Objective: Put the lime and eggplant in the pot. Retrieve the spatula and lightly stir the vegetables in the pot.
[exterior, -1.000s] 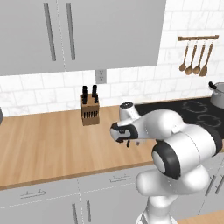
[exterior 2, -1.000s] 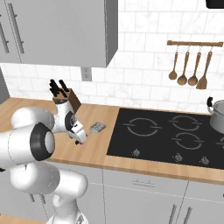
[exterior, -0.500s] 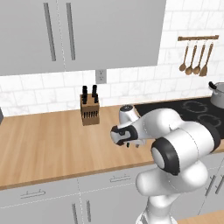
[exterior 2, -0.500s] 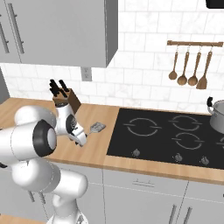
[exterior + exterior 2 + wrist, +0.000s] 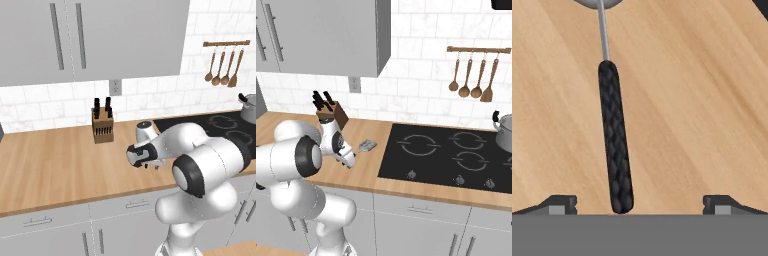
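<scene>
In the right base view the knife block (image 5: 332, 113) stands at the left of the wooden counter (image 5: 371, 170), behind the arm; the black cooktop (image 5: 446, 157) fills the centre and right; four wooden utensils (image 5: 472, 75) hang from a rail at the upper right; the pot (image 5: 504, 132) sits at the right edge, on the far right burner. Nothing lies between the gripper (image 5: 640, 202) and the spatula (image 5: 614, 140). In the hand view the spatula lies flat on the counter, its long axis running almost vertically through the frame; the black handle ends at the bottom centre, between the two fingertips (image 5: 561, 204); the thin grey shank leads up to the blade at the top edge. The fingertips stand wide apart, one on each side of the handle, touching nothing; the gripper is released.
</scene>
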Available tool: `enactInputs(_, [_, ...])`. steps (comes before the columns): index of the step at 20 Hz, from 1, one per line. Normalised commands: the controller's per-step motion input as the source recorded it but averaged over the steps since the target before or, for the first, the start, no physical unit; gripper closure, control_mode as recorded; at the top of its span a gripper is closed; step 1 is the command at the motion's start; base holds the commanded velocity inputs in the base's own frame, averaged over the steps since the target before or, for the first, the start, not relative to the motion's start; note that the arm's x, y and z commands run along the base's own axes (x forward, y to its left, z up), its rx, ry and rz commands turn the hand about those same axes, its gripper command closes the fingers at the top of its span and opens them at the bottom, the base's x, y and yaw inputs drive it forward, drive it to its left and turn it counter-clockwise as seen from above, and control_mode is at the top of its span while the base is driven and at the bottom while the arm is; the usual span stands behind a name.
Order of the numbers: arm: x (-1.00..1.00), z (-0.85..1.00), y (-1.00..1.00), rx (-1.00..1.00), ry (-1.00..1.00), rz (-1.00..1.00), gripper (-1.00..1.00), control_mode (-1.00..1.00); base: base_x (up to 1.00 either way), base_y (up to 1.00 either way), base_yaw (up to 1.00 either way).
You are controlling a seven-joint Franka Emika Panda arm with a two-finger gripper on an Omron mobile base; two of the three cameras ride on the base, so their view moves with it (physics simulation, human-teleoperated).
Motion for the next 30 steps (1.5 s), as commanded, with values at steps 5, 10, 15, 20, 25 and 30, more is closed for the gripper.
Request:
enactInputs(5, [0.02, -0.06, 0.0, 0.0, 0.0, 0.0, -1.0, -1.0, 0.0, 0.0, 0.0])
enactInputs(10, [0.02, -0.06, 0.0, 0.0, 0.0, 0.0, -1.0, -1.0, 0.0, 0.0, 0.0])
enactInputs(15, [0.12, -0.02, 0.01, 0.0, 0.0, 0.0, -1.0, -1.0, 0.0, 0.0, 0.0])
enactInputs(20, [0.19, 0.0, 0.02, 0.0, 0.0, 0.0, -1.0, -1.0, 0.0, 0.0, 0.0])
enactInputs(25, [0.06, -0.02, 0.02, 0.0, 0.0, 0.0, -1.0, -1.0, 0.0, 0.0, 0.0])
enactInputs(30, [0.0, -0.05, 0.0, 0.0, 0.0, 0.0, 1.0, -1.0, 0.0, 0.0, 0.0])
